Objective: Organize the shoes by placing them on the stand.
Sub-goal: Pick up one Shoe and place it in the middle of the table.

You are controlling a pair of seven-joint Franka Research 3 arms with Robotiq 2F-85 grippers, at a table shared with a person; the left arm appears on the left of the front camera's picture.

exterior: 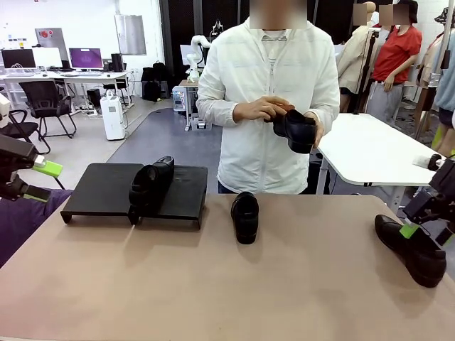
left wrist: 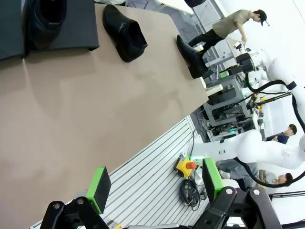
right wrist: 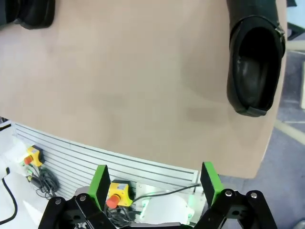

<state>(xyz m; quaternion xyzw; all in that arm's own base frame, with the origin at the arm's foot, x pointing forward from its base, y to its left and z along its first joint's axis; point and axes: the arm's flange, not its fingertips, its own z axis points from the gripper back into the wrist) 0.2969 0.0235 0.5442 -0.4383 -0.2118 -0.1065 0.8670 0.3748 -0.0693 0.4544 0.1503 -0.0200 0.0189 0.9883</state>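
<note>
One black shoe [exterior: 151, 183] lies across the low black stand [exterior: 99, 190] at the far left. A second shoe [exterior: 245, 217] stands on the tan table in the middle, and a third shoe [exterior: 416, 249] lies near the right edge. The person across the table holds a fourth shoe [exterior: 297, 129] in both hands. My right gripper [exterior: 429, 231] hovers open well above the table, to one side of the right shoe, which shows in its wrist view as the shoe [right wrist: 255, 67] beyond the open gripper [right wrist: 155, 183]. My left gripper [exterior: 39, 180] hangs open off the table's left side, its gripper [left wrist: 155, 183] empty.
The tan table [exterior: 213, 284] stretches bare toward me. The left wrist view takes in the stand [left wrist: 76, 28] with its shoe [left wrist: 45, 21], the middle shoe [left wrist: 125, 32] and the right shoe [left wrist: 192, 56]. A white table [exterior: 377, 153] stands behind on the right.
</note>
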